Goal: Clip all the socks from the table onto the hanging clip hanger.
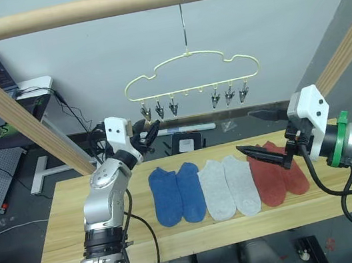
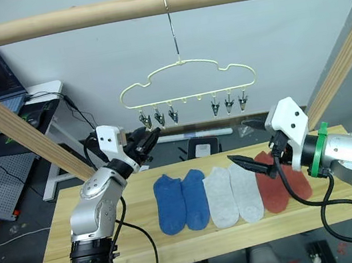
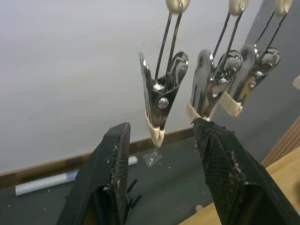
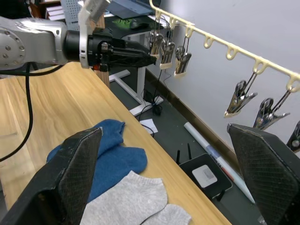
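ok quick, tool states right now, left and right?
Left tool: open, empty, raised at the leftmost clip of the clip hanger.
Right tool: open wide, empty, above the rust red socks.

The left arm is raised at centre left of the head view, its pincer (image 1: pixel 151 129) spread apart, fingers pointing up and right. The right arm reaches in from the right edge, its pincer (image 1: pixel 252 133) wide apart, pointing left.
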### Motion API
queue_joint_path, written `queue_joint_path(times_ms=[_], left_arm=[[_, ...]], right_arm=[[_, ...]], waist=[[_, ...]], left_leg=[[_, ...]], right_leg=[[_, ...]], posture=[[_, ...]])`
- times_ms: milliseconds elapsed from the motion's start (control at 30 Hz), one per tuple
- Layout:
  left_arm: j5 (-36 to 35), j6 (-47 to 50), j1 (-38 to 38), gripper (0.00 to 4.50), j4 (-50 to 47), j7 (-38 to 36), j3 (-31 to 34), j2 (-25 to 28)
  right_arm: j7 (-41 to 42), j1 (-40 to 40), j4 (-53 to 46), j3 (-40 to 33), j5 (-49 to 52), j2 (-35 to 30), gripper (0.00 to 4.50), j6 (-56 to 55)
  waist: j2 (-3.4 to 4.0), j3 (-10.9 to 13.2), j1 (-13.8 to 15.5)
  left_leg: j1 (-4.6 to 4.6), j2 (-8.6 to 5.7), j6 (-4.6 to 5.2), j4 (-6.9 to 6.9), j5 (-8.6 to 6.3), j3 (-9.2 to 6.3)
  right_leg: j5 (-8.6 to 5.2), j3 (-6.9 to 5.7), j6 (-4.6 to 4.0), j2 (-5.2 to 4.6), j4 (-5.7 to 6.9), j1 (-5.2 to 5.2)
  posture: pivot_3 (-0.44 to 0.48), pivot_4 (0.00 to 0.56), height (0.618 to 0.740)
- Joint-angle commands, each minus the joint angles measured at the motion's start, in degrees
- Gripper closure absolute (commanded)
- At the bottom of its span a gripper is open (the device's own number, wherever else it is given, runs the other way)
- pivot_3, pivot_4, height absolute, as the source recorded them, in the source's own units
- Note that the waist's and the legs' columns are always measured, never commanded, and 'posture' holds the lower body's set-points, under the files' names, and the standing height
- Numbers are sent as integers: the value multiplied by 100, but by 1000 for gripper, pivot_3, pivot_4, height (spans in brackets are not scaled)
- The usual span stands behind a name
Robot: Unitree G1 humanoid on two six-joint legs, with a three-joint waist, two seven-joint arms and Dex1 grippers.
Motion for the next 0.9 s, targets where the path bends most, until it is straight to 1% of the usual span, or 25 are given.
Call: queue_joint_path(times_ms=[33, 300, 900], left_arm=[[-1, -216, -148, 2201, -38, 20, 47, -30], [-95, -438, -331, 2201, 58, 282, 293, -113], [-141, -415, -524, 2201, 2, 284, 356, -108]], right_arm=[[-77, -113, -198, -63, 88, -43, 0, 2], [-167, -374, -200, -28, 248, 30, 0, 82], [-298, -476, -185, 102, 313, 49, 0, 63]], waist=[[-1, 1, -7], [-2, 2, -54], [-2, 27, -122]], left_leg=[[-2, 0, 0, 0, 0, -1], [-4, -1, 0, 2, 0, -1], [-7, -2, 1, 2, 0, -3]], right_leg=[[0, -1, 0, 0, 0, -1], [1, -1, 2, 1, -1, -2], [2, -4, 4, 2, 1, -4]], posture=[[-275, 229, 740], [-277, 232, 740], [-281, 233, 740]])
